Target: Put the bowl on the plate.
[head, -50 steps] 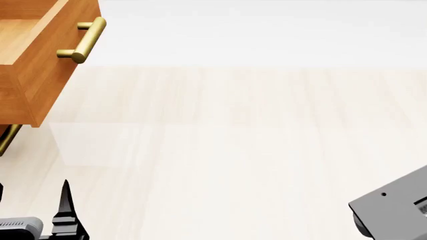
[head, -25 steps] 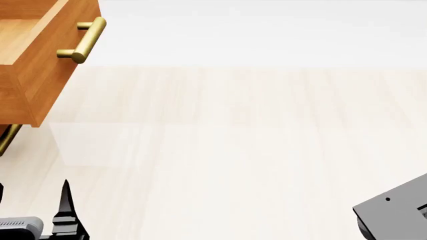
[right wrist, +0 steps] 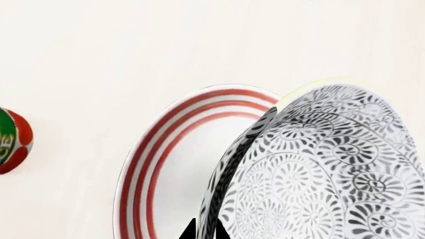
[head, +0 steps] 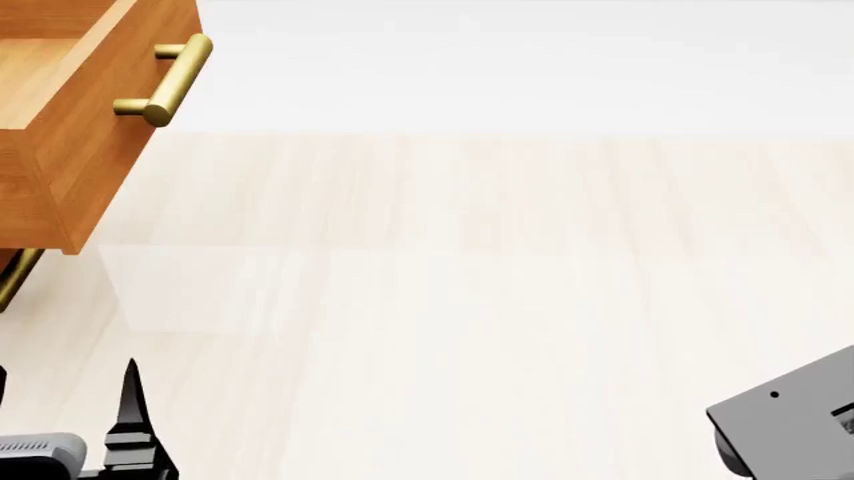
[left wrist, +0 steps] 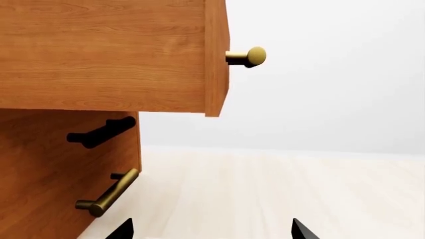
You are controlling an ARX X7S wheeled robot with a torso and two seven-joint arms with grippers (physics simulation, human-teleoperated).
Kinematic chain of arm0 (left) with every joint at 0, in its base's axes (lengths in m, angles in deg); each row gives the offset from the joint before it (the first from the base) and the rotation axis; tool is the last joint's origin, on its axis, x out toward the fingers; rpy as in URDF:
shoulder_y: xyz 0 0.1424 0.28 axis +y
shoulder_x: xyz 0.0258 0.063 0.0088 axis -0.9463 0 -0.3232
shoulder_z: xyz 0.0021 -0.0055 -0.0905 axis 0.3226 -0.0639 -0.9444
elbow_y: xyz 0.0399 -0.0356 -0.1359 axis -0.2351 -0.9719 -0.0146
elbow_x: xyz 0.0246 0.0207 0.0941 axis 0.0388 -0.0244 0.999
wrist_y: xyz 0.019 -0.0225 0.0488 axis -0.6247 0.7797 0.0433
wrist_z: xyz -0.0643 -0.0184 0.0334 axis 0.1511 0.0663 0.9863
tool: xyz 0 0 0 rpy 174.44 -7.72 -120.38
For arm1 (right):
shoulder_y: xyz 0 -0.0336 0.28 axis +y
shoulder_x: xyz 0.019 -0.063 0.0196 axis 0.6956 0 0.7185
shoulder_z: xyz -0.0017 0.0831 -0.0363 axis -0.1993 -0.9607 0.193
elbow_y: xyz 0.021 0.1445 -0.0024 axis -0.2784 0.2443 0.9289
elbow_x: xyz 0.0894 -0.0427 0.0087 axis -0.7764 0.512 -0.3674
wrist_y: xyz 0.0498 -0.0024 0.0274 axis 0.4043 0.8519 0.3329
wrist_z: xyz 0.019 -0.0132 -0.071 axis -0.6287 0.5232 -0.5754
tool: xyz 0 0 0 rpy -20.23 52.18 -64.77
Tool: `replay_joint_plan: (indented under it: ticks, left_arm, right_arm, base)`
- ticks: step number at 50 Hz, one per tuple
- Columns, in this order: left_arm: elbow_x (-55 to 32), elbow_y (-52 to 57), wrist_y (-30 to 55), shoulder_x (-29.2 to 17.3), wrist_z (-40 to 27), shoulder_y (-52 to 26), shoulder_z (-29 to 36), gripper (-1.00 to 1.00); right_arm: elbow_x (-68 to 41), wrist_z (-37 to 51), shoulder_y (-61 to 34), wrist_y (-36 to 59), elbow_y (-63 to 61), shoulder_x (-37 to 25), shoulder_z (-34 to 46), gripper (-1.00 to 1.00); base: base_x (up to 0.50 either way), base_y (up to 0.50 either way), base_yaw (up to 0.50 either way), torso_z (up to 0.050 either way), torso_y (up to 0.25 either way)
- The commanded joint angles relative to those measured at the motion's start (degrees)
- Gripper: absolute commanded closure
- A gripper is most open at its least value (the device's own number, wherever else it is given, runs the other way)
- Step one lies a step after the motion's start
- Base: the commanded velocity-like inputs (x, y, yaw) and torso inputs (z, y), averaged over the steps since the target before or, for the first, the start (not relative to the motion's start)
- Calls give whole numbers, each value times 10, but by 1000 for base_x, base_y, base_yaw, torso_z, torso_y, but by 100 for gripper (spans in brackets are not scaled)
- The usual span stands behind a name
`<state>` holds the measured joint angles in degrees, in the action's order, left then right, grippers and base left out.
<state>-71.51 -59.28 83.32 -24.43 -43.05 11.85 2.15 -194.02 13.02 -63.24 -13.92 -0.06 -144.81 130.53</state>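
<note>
The bowl (right wrist: 319, 169) hangs tilted over the plate (right wrist: 143, 174), its rim pinched in the right pincer (right wrist: 204, 230), whose tips sit closed on the wall. It looks rigid, glossy and breakable, so a thin rim hold may slip. A red can (right wrist: 10, 142) stands at nine o'clock. The left pincer (left wrist: 209, 230) is spread and empty by the drawer (left wrist: 106, 55).
</note>
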Motion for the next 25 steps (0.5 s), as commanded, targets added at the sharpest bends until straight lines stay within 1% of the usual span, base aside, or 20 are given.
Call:
replay_joint_plan:
  ticks: [1,19,25]
  left_arm:
    - [0,9,4,-2,-4,2,2,-100]
    - [0,9,2,-4,-6,3,4,-100]
    - [-1,12,5,-5,-7,2,5,-100]
  right_arm:
    - [22,-13,0,-1,2,-2,-6,100]
    - [41,-29,17,-12,1,0,-8,100]
    - [38,-20,14,-9,-2,-5,-9,100]
  base:
    - [0,0,0,0,0]
    - [0,0,0,0,0]
    - [0,0,0,0,2]
